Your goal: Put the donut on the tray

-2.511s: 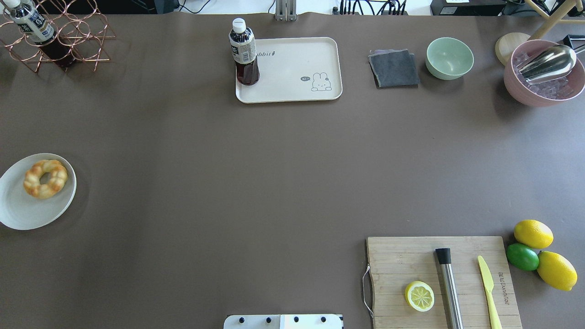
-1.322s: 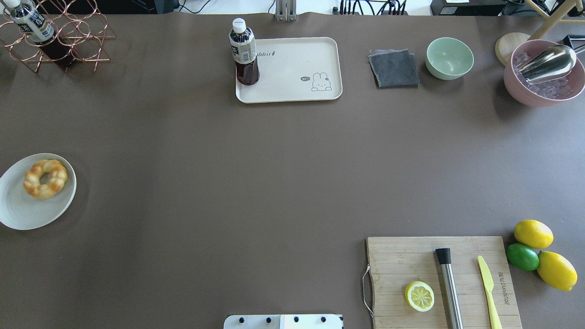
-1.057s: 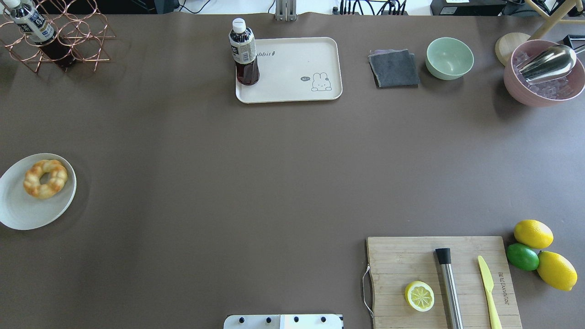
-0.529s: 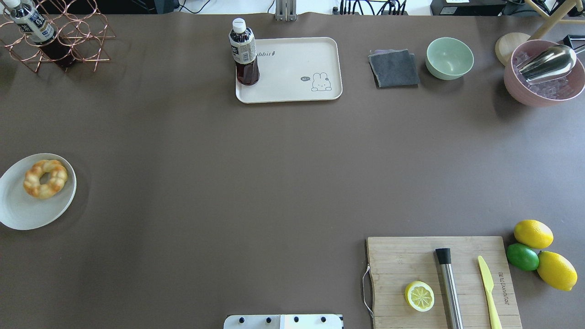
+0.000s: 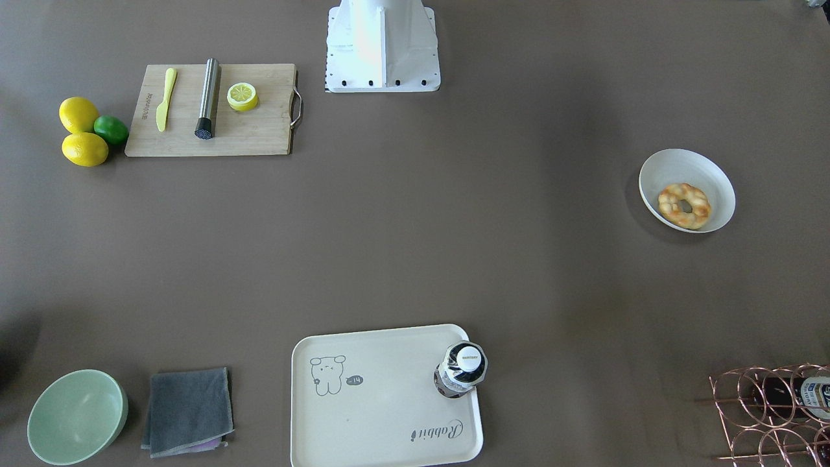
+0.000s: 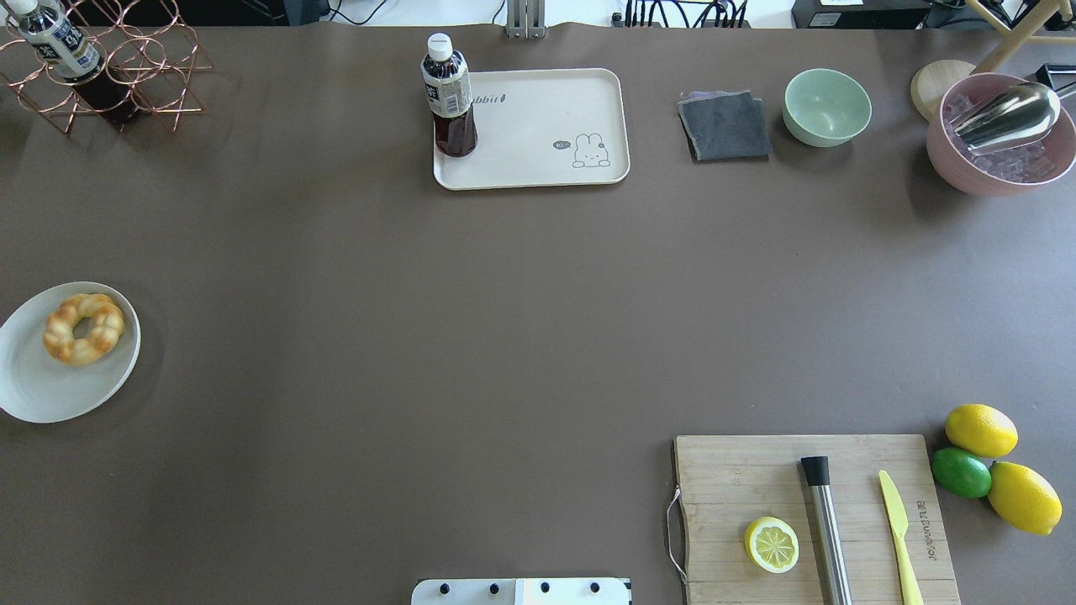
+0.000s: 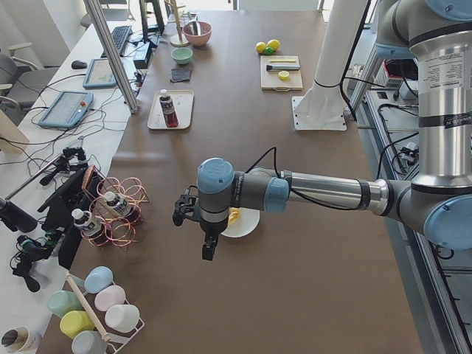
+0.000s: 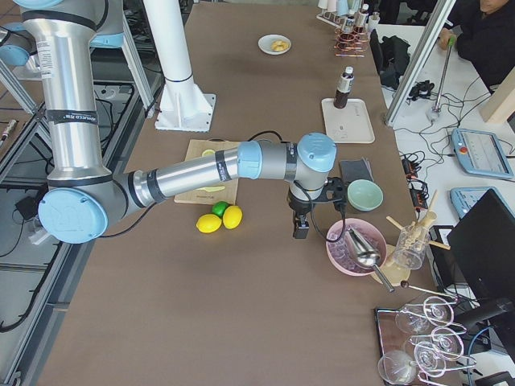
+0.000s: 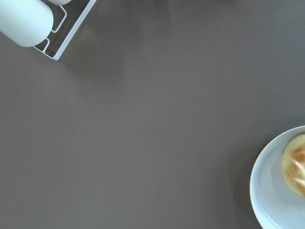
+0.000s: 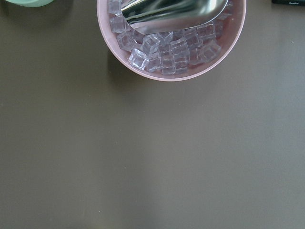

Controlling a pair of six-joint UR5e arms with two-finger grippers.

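The golden-brown donut [image 6: 83,328] lies in a white round dish [image 6: 34,395] at the table's left edge; it also shows in the front view [image 5: 684,205] and at the right edge of the left wrist view [image 9: 295,164]. The cream tray [image 6: 546,126] with the grey cartoon drawing lies at the far middle, also in the front view [image 5: 389,395]. My left gripper [image 7: 209,249] shows only in the exterior left view, hanging beside the dish. My right gripper [image 8: 301,228] shows only in the exterior right view, near the pink bowl. I cannot tell whether either is open or shut.
A dark drink bottle [image 6: 449,97] stands on the tray's left end. A copper wire rack [image 6: 126,67], grey cloth [image 6: 725,126], green bowl [image 6: 826,107] and pink ice bowl [image 6: 996,139] line the far side. A wooden cutting board [image 6: 756,479] holds a lemon half, a metal bar and a knife.
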